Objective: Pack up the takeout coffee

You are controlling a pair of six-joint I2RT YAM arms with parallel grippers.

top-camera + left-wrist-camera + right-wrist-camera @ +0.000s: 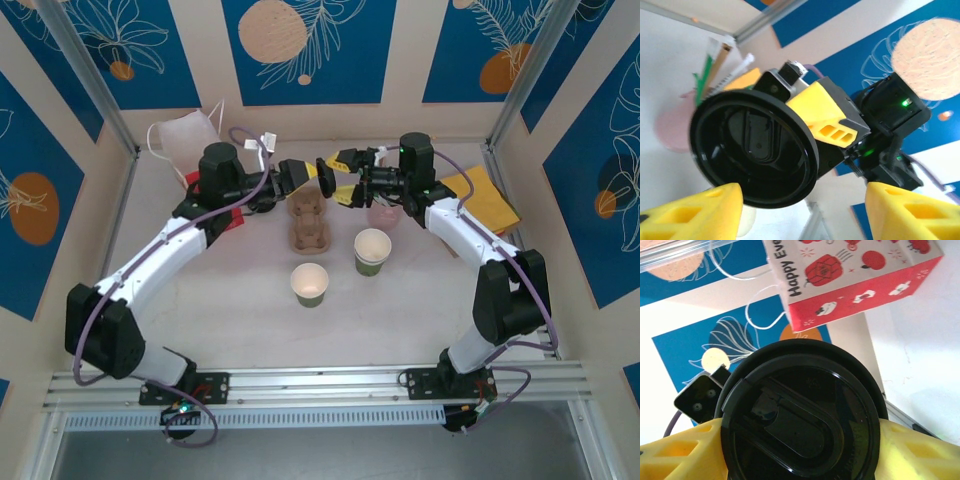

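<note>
Two lidless green paper cups [372, 250] [310, 284] wait below the jaws, none capped yet; right gripper [800, 440] clamps round black plastic lid [800, 415] across its rim, presumably for capping, left gripper [805, 215] spread wide, empty, alongside.

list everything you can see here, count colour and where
cups: two, green with white inside, no lids, middle of the table
cup carrier: one, brown cardboard, behind the cups
lids: two, black, one held in the air, one on the table left of the cup carrier
pink cup: one, pink, behind the right-hand green cup
yellow paper: one, yellow, back right
bag: one, white and red, back left corner
table: one, off-white
left gripper: one, yellow fingers, open, facing the lid
right gripper: one, yellow fingers, shut on the lid
</note>
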